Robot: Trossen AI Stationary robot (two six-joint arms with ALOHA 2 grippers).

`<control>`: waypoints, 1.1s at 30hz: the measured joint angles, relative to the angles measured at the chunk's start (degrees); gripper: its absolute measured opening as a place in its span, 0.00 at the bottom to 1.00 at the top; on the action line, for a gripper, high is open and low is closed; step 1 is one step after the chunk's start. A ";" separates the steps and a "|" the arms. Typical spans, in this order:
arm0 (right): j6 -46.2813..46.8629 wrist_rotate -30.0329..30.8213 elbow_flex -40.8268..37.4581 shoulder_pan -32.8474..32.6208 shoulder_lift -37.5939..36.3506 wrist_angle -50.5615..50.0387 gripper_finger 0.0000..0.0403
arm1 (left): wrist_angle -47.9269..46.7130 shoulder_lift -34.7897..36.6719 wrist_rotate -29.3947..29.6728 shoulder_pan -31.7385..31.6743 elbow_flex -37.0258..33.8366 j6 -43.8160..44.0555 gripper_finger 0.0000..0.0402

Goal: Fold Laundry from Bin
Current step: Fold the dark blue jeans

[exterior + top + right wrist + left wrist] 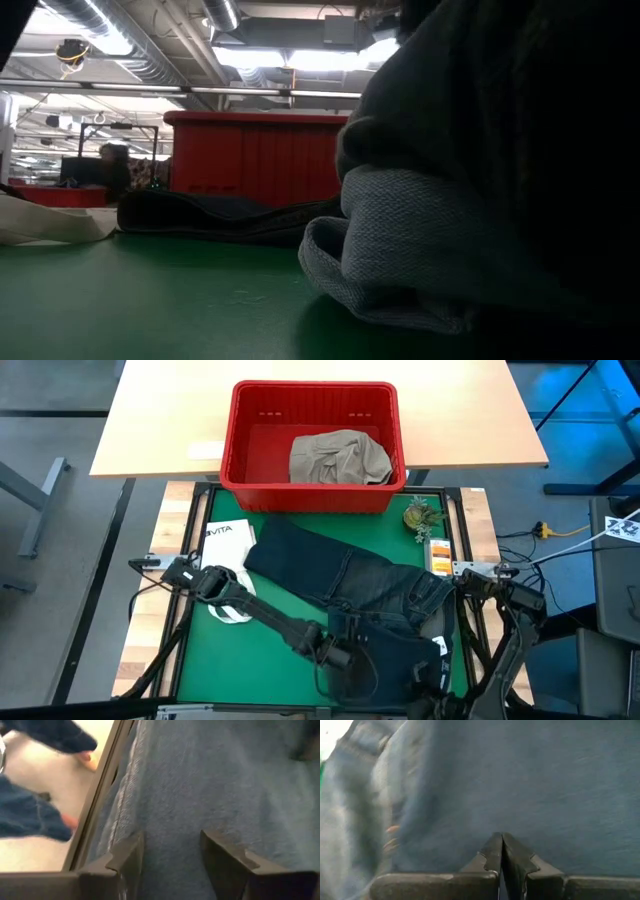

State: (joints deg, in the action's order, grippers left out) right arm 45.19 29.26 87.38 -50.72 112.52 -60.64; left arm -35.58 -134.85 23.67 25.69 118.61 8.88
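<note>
We see the green mat (200, 660) as our landmark, with the red bin (312, 448) standing just beyond its far edge on the pale wooden table (160, 420); inside the bin lies a crumpled khaki-beige garment (338, 458), toward the bin's right half. The largest thing on the mat is the pair of dark blue jeans (340, 575), spread flat with its long axis running on a diagonal, from the mat's far middle, near the bin, down toward the mat's near right corner, where the cloth bunches into a darker heap. In the low view that heap fills the right side as a rolled fold of denim (400, 250) resting on the mat, while the flat stretch of the jeans lies low in front of the bin. The left arm reaches across the mat from its left edge, and we find the left gripper (338, 656) down on the near bunched end of the jeans; in its wrist view the fingers (492, 852) are pressed together with denim all around them, and whether a fold is pinched between them we cannot tell. The right gripper (170, 855) hovers at the mat's near right edge, its fingers spread apart over the denim, holding nothing. A white tote bag (228, 575) lies on the mat's left part, beside the jeans' far end.
</note>
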 joint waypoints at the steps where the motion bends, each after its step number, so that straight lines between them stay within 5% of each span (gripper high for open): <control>1: 0.52 -1.10 -0.01 0.00 0.35 -0.04 0.49 | -1.23 0.00 0.26 -0.64 0.00 0.00 0.00; 16: 5.94 -7.81 -1.43 -2.62 0.95 -0.98 0.49 | -3.11 0.22 -3.35 -5.61 -4.89 1.61 0.00; 33: 6.86 -3.52 8.91 -2.64 0.95 -11.38 0.49 | -13.95 -0.02 -3.23 2.19 8.91 0.14 0.01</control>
State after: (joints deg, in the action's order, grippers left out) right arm 52.06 25.74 96.29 -53.36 113.47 -72.02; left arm -49.53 -134.87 20.44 27.88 127.51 9.03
